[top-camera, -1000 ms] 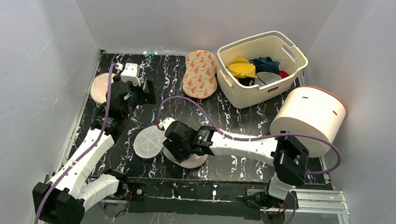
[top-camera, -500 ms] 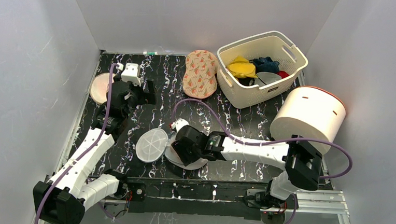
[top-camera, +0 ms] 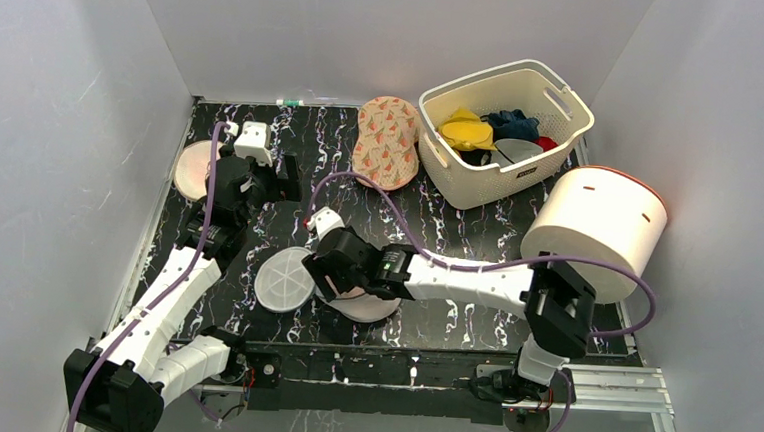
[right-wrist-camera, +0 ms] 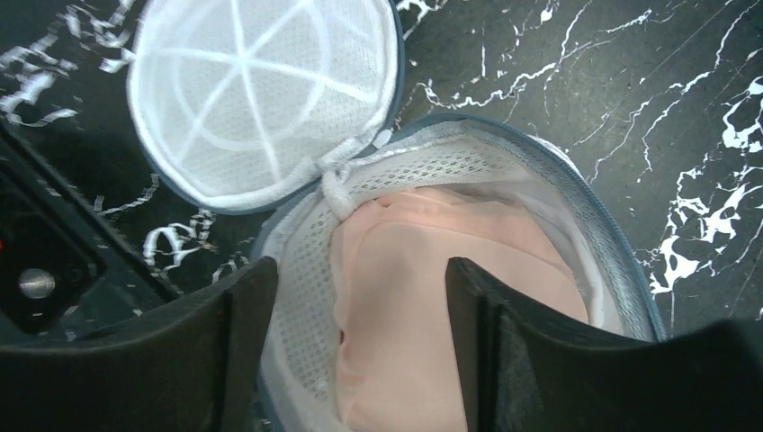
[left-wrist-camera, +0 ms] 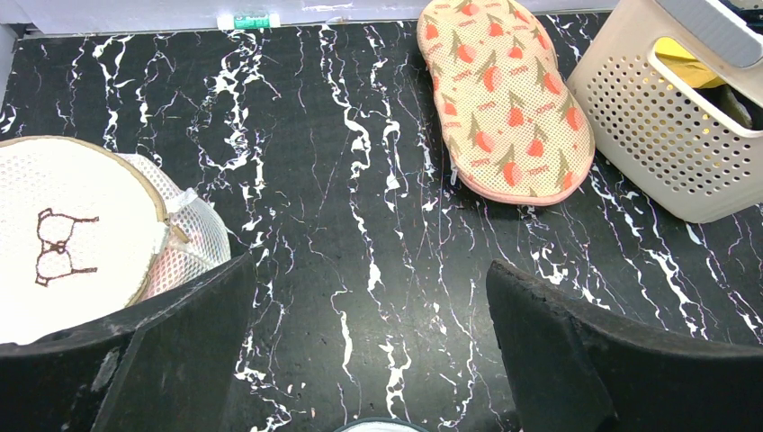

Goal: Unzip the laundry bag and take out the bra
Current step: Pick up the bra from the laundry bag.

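The laundry bag [top-camera: 370,308] lies unzipped near the table's front middle. Its round mesh lid [top-camera: 284,280] is flipped open to the left. In the right wrist view the lid [right-wrist-camera: 261,99] lies flat beside the greyish rim [right-wrist-camera: 585,216], and a pale pink bra [right-wrist-camera: 432,270] fills the open bag. My right gripper [top-camera: 326,273] is open just above the bag mouth; in the right wrist view [right-wrist-camera: 360,288] one finger is over the mesh wall and the other over the bra. My left gripper [left-wrist-camera: 369,270] is open and empty over bare table at the back left.
A second round white bag with a bra drawing [left-wrist-camera: 63,243] lies at the far left edge. A peach patterned pouch [top-camera: 386,142] lies at the back. A cream slotted basket [top-camera: 556,91] of clothes and a large white drum [top-camera: 598,229] stand at the right.
My right gripper swung a little right, then back left over the open bag. The lid shifted slightly left. The left arm has not moved.
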Robot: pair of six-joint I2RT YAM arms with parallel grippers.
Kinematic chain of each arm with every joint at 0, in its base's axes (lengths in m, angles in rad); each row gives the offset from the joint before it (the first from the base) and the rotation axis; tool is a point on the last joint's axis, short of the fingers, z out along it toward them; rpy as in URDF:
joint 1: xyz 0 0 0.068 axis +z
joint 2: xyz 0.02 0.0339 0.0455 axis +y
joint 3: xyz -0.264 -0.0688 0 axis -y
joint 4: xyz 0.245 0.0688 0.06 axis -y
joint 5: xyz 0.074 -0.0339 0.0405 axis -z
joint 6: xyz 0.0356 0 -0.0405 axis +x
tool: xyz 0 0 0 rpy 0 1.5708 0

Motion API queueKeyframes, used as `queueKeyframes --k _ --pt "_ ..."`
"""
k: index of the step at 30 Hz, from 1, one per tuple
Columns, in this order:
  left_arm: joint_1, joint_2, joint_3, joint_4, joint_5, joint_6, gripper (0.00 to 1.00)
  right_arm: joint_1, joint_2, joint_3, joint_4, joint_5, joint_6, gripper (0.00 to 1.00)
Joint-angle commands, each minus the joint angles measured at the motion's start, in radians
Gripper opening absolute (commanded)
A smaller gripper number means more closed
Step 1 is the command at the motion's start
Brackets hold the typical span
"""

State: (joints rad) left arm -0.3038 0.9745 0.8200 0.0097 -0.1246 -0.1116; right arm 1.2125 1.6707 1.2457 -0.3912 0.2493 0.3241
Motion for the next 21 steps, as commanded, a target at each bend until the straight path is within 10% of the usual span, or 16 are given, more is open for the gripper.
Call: queueKeyframes --k 1,21 --pt "-0.006 -0.014 0.001 0.01 -0.012 0.009 0.99 0.0 0.033 0.044 0.045 0.059 -0.021 0.63" --pt "-0.006 -0.017 0.002 0.012 -0.009 0.007 0.98 0.0 0.156 0.008 0.078 0.13 0.001 0.49"
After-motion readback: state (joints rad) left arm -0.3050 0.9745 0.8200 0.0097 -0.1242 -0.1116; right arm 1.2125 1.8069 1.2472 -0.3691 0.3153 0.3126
